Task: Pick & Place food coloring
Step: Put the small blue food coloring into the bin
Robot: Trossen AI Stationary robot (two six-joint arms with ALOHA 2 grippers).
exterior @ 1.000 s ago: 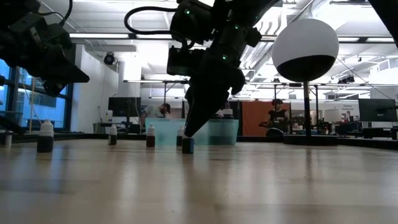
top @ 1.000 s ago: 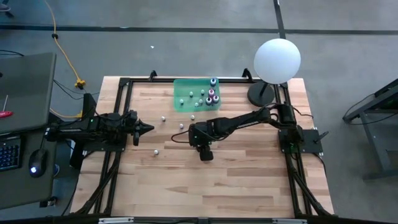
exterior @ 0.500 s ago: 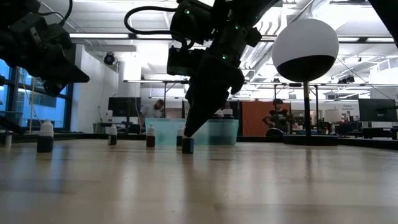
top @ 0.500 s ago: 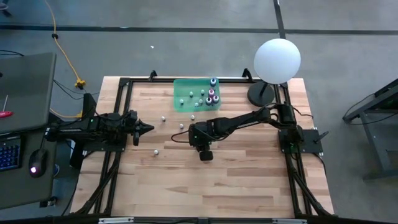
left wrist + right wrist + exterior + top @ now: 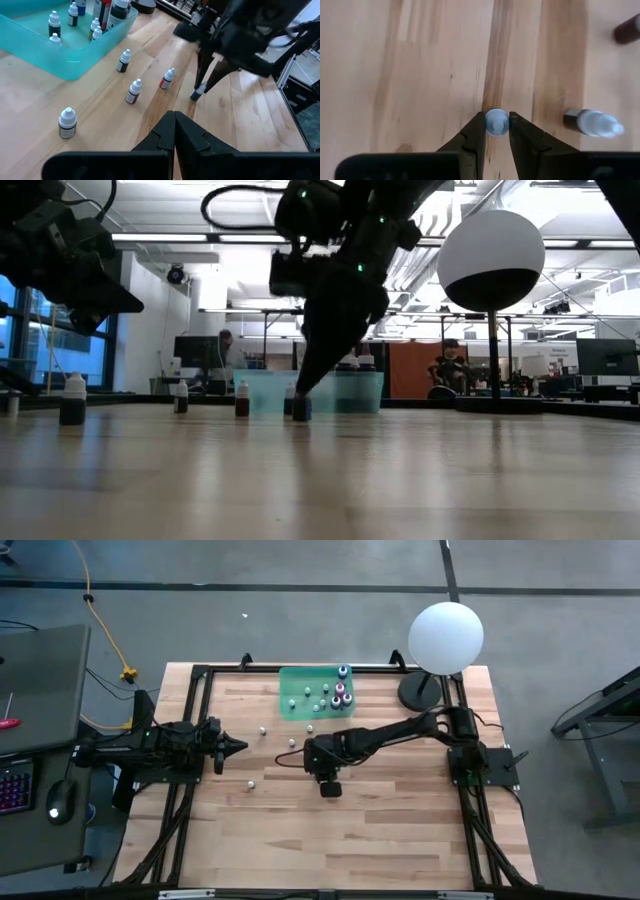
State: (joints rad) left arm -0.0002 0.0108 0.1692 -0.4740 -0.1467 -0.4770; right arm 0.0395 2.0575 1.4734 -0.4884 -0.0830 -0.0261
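Note:
One small food coloring bottle [image 5: 496,121] with a whitish cap is held just off the wood table near its middle. My right gripper [image 5: 496,126] reaches down over it, slanting from the right, and is shut on its cap; it also shows in the low view [image 5: 300,392]. Other food coloring bottles [image 5: 134,91] stand loose on the table toward the far left, and several more stand in the green tray [image 5: 295,700] at the far edge. My left gripper [image 5: 174,117] waits shut at the table's left side, above the table. My right gripper pinches the bottle's whitish cap [image 5: 490,123] between its two fingers [image 5: 475,132], one on each side. The fingers come from above, slanting down from the table's right. The bottle is held with its base [image 5: 300,412] just off the table.
A white globe lamp [image 5: 446,637] stands on its dark base [image 5: 420,692] at the far right corner. One bottle stands close beside the held one. A single bottle [image 5: 249,783] stands toward the near left. Black frame rails run along the table's edges.
My right gripper has stayed over the bottle while its fingers have drawn in around the cap. The bottle has risen slightly from its place on the table.

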